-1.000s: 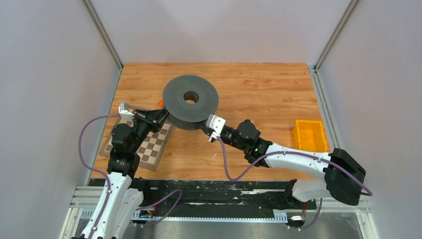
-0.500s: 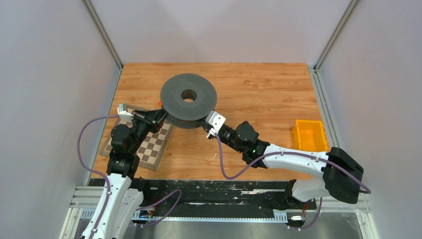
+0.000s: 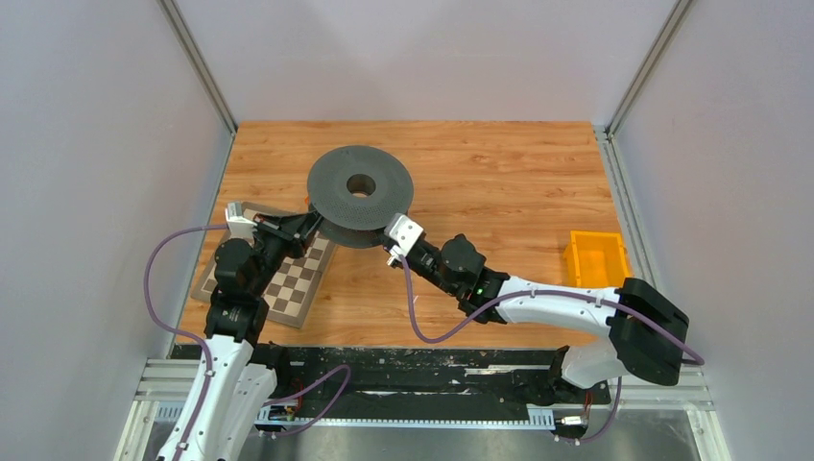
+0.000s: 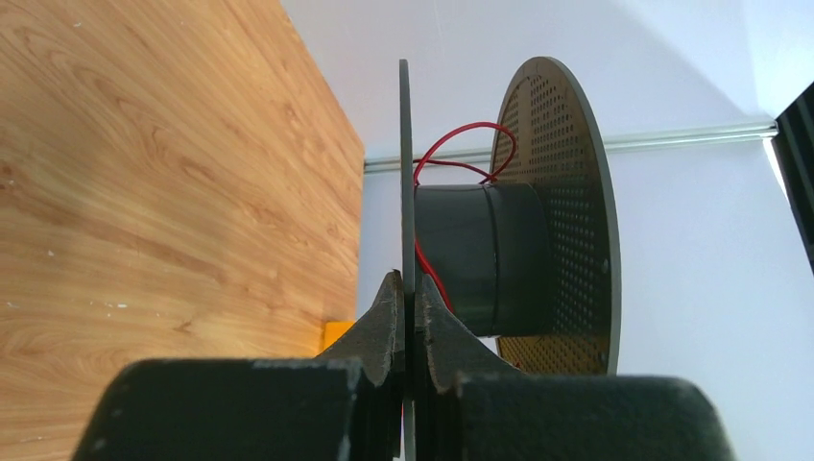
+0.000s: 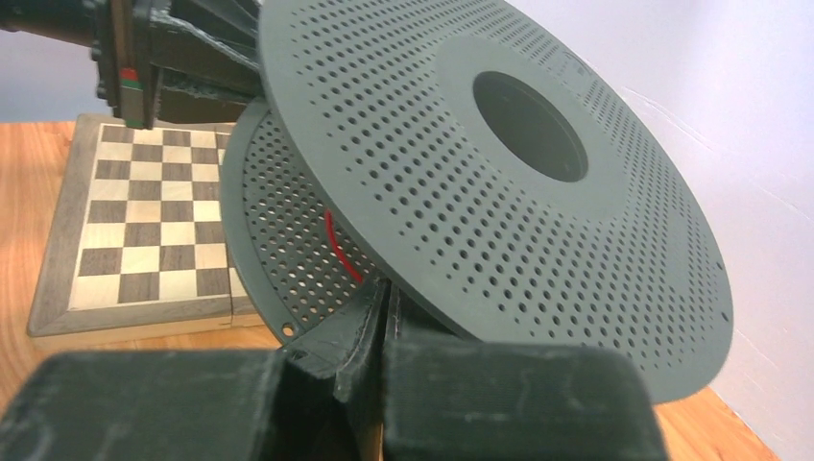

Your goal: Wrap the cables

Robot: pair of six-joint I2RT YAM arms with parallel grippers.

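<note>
A dark grey perforated spool [image 3: 336,192] is held tilted above the table's back middle. My left gripper [image 3: 315,223] is shut on the thin edge of its lower flange [image 4: 406,173], seen edge-on between the fingers. The cable, a thin red wire [image 4: 459,139], loops over the spool's core [image 4: 480,254] between the two flanges. My right gripper [image 5: 385,293] reaches between the flanges at the spool's near rim, jaws shut. A short red stretch of the cable [image 5: 340,246] runs down to its fingertips. From above, the right gripper [image 3: 387,240] is partly hidden under the upper flange.
A small chessboard [image 3: 288,279] lies on the wooden table under the left arm, also visible in the right wrist view [image 5: 144,221]. A yellow bin [image 3: 597,261] sits at the table's right edge. Grey walls enclose the table on three sides.
My right gripper has slid left along the spool's near rim, and its arm has swung left with it. The spool has shifted slightly left. The left gripper keeps its hold.
</note>
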